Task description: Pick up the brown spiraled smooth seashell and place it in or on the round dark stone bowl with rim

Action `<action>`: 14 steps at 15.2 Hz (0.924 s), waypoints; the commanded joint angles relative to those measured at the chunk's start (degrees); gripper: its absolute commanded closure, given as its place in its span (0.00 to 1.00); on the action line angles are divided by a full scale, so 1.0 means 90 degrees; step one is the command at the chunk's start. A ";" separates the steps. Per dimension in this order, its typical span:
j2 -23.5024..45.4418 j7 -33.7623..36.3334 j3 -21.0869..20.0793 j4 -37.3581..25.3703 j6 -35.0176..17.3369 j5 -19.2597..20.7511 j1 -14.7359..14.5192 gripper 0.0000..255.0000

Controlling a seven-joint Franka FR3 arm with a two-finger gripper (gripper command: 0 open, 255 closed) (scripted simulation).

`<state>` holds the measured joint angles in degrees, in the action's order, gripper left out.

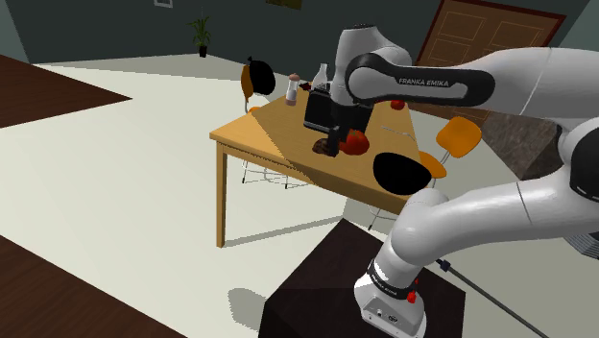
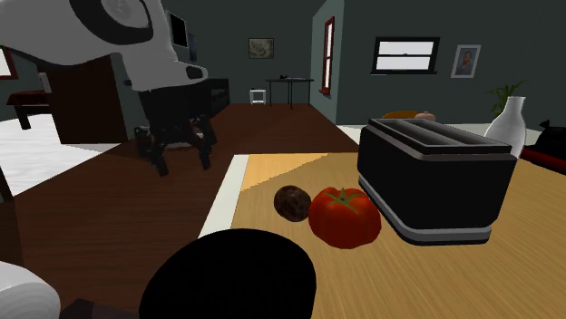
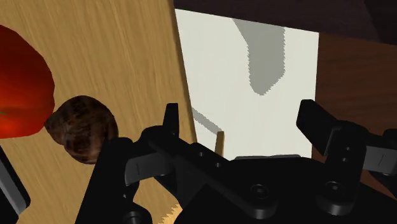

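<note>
The brown spiraled seashell (image 2: pixel 292 201) lies on the wooden table near its edge, touching or almost touching a red tomato (image 2: pixel 345 217). In the wrist view the seashell (image 3: pixel 83 128) sits outside the fingers, beside one fingertip (image 3: pixel 170 119). My gripper (image 3: pixel 242 121) is open and holds nothing; it hangs over the table's edge, with mostly pale floor beneath it. In the shoulder view the gripper (image 1: pixel 331 142) shows beside the seashell (image 1: pixel 321 146), partly in front of it. The round black bowl (image 1: pixel 401 171) stands on the table nearer the stand, and it is also large in the second exterior view's foreground (image 2: pixel 231 276).
A black toaster (image 2: pixel 435 181) stands behind the tomato (image 1: pixel 357 142). A white vase (image 2: pixel 508 122) and small bottles (image 1: pixel 291 88) are at the table's far end. Orange chairs (image 1: pixel 461 134) flank the table (image 1: pixel 269 130).
</note>
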<state>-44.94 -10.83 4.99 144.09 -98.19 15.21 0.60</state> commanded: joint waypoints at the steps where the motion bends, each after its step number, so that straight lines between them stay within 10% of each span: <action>1: -0.0013 -0.0555 0.0252 0.0213 -0.0478 0.0489 0.0041 0.00; 14: 0.1365 -0.3290 0.1977 0.0270 -0.4204 0.3014 0.0126 0.00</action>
<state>-34.41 -38.39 21.28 147.20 -132.79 40.72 1.83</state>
